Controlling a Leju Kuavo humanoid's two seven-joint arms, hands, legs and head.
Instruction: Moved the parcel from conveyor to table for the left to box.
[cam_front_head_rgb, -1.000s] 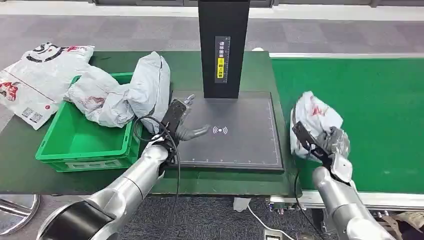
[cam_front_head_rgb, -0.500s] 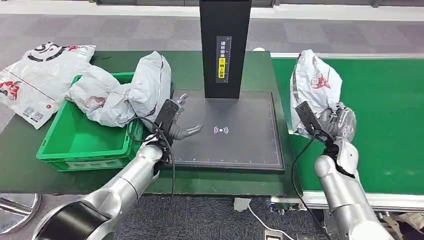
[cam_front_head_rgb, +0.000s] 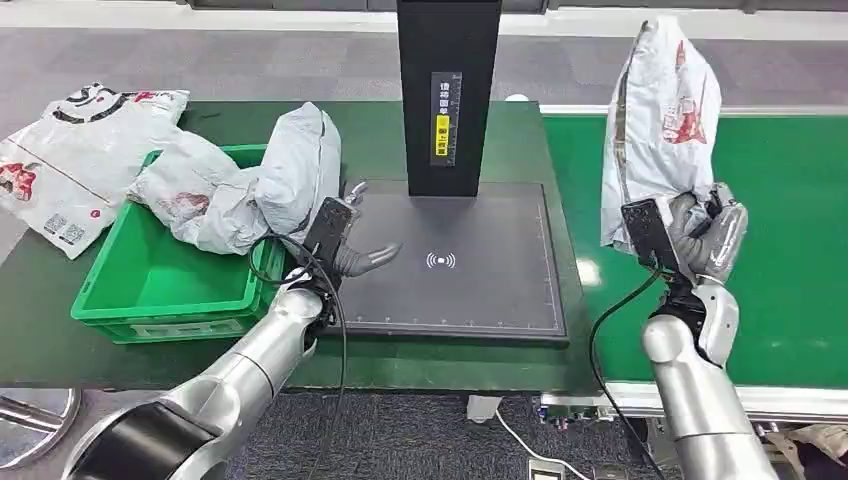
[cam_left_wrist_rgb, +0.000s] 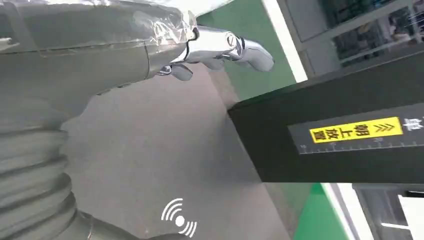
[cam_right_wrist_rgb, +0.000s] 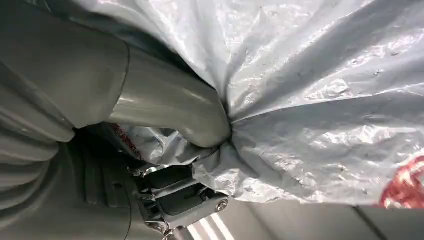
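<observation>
A grey plastic parcel (cam_front_head_rgb: 662, 120) with a red print stands upright in the air above the green conveyor (cam_front_head_rgb: 770, 250), gripped at its lower end by my right hand (cam_front_head_rgb: 705, 235). The right wrist view shows the thumb pressed into the crumpled parcel (cam_right_wrist_rgb: 310, 100). My left hand (cam_front_head_rgb: 362, 252) hovers over the left part of the dark scanner plate (cam_front_head_rgb: 470, 270) with its fingers apart and nothing in them; in the left wrist view the left hand (cam_left_wrist_rgb: 220, 47) reaches over the grey plate (cam_left_wrist_rgb: 150, 150).
A green box (cam_front_head_rgb: 170, 270) at the left holds two grey parcels (cam_front_head_rgb: 250, 185) draped over its rim. More white bags (cam_front_head_rgb: 75, 150) lie at the table's far left. A black post (cam_front_head_rgb: 447, 95) rises behind the plate.
My right hand has lifted the parcel well up off the conveyor, and the bag now stands tall. The left hand has barely shifted over the plate.
</observation>
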